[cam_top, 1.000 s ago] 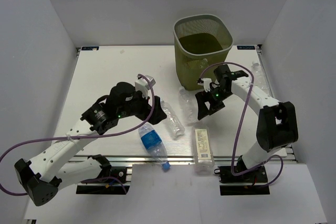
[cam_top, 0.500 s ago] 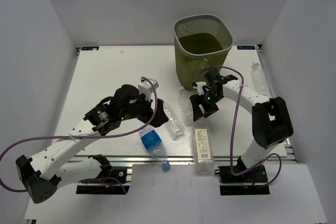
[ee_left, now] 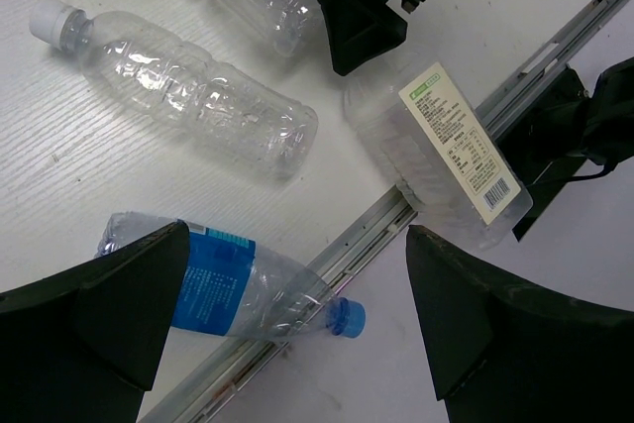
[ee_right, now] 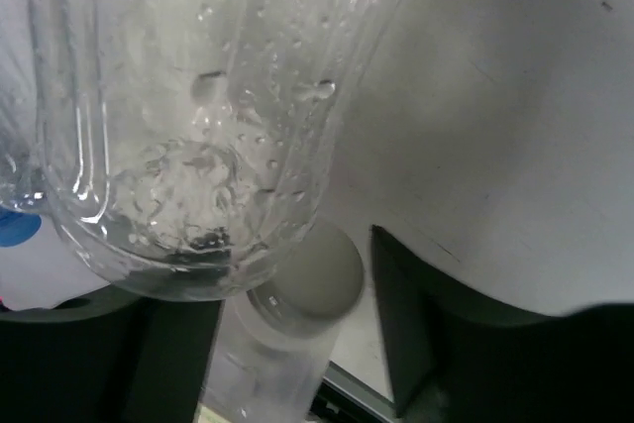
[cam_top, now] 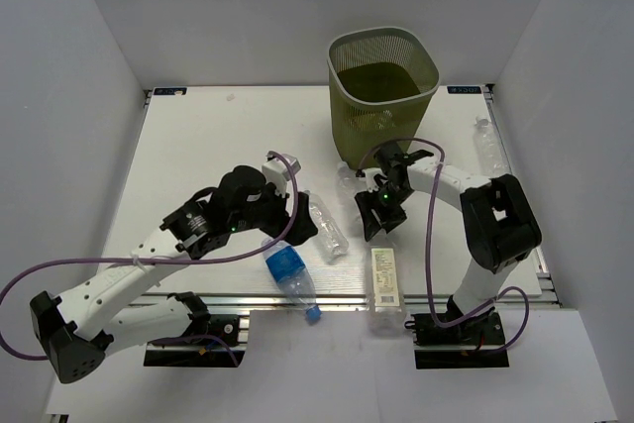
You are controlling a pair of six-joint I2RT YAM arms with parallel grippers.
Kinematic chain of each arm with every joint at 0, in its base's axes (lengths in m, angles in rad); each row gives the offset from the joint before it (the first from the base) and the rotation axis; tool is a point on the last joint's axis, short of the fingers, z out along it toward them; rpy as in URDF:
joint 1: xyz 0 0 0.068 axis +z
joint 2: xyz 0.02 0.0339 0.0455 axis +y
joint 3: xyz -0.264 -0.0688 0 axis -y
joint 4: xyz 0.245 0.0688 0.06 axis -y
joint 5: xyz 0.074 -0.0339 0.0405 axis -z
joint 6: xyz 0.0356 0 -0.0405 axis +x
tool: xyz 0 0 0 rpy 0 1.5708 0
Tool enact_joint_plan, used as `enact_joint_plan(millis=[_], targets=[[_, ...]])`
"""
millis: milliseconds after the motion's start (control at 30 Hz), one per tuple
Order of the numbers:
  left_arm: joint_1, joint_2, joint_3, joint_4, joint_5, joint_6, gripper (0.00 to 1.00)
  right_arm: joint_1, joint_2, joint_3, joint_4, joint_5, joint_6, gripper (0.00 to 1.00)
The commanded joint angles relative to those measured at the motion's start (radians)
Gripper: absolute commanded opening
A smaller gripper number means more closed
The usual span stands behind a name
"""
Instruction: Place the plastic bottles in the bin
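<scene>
Bottles lie flat on the white table [cam_top: 198, 146], all of clear, crinkled plastic. The blue-label bottle [ee_left: 213, 284] with its blue cap sits at the near edge, and the white-capped bottle [ee_left: 193, 91] lies just beyond it. The squarer pale-label bottle [ee_left: 451, 146] rests along the front rail. A lone far bottle [cam_top: 485, 141] sits by the right border, well apart from the rest. A fifth one, the bare bottle [ee_right: 188, 126], lies just in front of the bin [cam_top: 383, 58], and its beaded, wet-looking base fills my right wrist view. My right gripper [cam_top: 377, 215] straddles the end of the pale-label bottle with a dark finger on either side, but I cannot tell whether the fingers are pressing it yet. My left gripper [ee_left: 297, 235] hangs spread as wide as it goes over the blue-label bottle, with nothing in its grasp. From above, the olive mesh bin stands upright at the back of the table, and I can see its green floor through the open top.
</scene>
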Motion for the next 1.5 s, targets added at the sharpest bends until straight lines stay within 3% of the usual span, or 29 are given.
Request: enact_joint_plan(millis=[0, 67, 133, 267, 333, 567, 833, 1467], targets=[[-0.014, -0.036, 0.001, -0.001, -0.031, -0.012, 1.0, 0.008, 0.02, 0.022, 0.0, -0.002, 0.01, 0.6], [-0.014, -0.048, 0.001, -0.001, -0.031, -0.021, 1.0, 0.012, 0.013, 0.022, -0.016, -0.017, 0.001, 0.47], [-0.014, -0.057, -0.008, -0.001, -0.04, -0.021, 1.0, 0.012, 0.011, 0.023, -0.04, -0.028, -0.013, 0.42], [-0.014, -0.057, -0.017, -0.001, -0.04, -0.03, 1.0, 0.008, -0.012, 0.03, -0.062, -0.043, -0.035, 0.4], [-0.014, -0.057, -0.017, 0.008, -0.04, -0.03, 1.0, 0.005, -0.027, 0.033, -0.062, -0.049, -0.033, 0.3], [-0.023, -0.057, -0.017, 0.008, -0.04, -0.03, 1.0, 0.005, -0.053, 0.065, -0.062, -0.084, -0.059, 0.14], [-0.023, -0.057, -0.017, 0.018, -0.04, -0.03, 1.0, 0.001, -0.109, 0.21, -0.099, -0.055, -0.162, 0.08], [-0.032, -0.021, 0.001, 0.046, -0.031, -0.012, 1.0, -0.011, -0.31, 0.324, -0.086, -0.143, -0.318, 0.0]])
